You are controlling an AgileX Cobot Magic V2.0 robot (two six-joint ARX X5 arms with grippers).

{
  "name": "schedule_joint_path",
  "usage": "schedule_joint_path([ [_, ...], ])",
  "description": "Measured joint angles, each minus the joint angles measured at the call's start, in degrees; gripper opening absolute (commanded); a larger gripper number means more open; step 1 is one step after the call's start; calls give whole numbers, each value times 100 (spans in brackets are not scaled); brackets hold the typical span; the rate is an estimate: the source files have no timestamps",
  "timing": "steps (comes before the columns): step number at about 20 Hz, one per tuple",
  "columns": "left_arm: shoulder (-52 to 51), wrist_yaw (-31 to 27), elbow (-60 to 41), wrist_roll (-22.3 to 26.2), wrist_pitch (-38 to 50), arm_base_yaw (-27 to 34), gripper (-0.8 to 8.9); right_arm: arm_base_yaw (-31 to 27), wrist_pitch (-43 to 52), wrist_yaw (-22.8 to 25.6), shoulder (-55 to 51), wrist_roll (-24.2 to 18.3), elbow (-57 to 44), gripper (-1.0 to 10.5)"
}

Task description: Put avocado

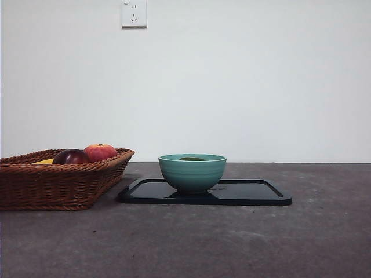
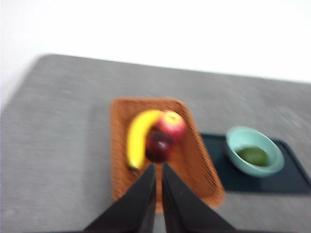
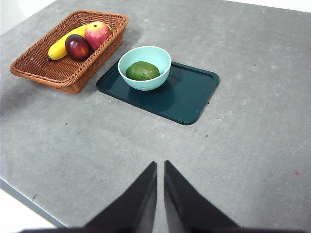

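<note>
The dark green avocado (image 3: 142, 71) lies inside a teal bowl (image 3: 144, 67) that stands on the left part of a dark tray (image 3: 187, 94). In the front view only the avocado's top (image 1: 192, 158) peeks over the bowl's rim (image 1: 192, 172). The blurred left wrist view also shows the avocado (image 2: 253, 156) in the bowl (image 2: 254, 150). My left gripper (image 2: 159, 170) hangs shut high over the table nearer than the wicker basket (image 2: 160, 148), holding nothing. High over bare table nearer than the tray, my right gripper (image 3: 160, 167) is shut and holds nothing. Neither arm appears in the front view.
The wicker basket (image 1: 58, 176) stands left of the tray (image 1: 243, 194) and holds a banana (image 3: 65, 42), a dark maroon fruit (image 3: 77, 46) and a red-orange fruit (image 3: 97, 34). A wall socket (image 1: 134, 14) is on the white wall behind.
</note>
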Motion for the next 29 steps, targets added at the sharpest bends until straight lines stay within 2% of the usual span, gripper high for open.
schedule_joint_path([
  [3,0,-68,-297,568,715,407,19,0,0,0,0,0,0,20],
  [5,-17,-63,-811,1106,1276,603,19,0,0,0,0,0,0,20],
  [6,-33,-61,-1156,1215,1517,710,19,0,0,2,0,0,0,20],
  [8,-50,170,-1930,1239,2085,909,19,0,0,0,0,2,0,20],
  [11,-221,1080,-3187,1233,3246,1113,19,0,0,2,0,0,0,20],
  [15,-841,1078,-4666,920,4817,1106,19,0,2,2,0,0,0,20],
  [17,-1104,691,-5036,553,4852,1029,19,0,0,2,0,0,0,20],
  [20,-1405,588,-5265,243,4813,929,19,0,2,2,0,2,0,20],
  [23,-1641,575,-5268,164,4642,905,19,0,2,2,0,2,0,20],
  [26,-1797,319,-5268,164,4457,905,19,0,2,2,0,0,0,20],
  [29,-2083,197,-5268,341,4033,905,19,0,2,2,0,2,0,20],
])
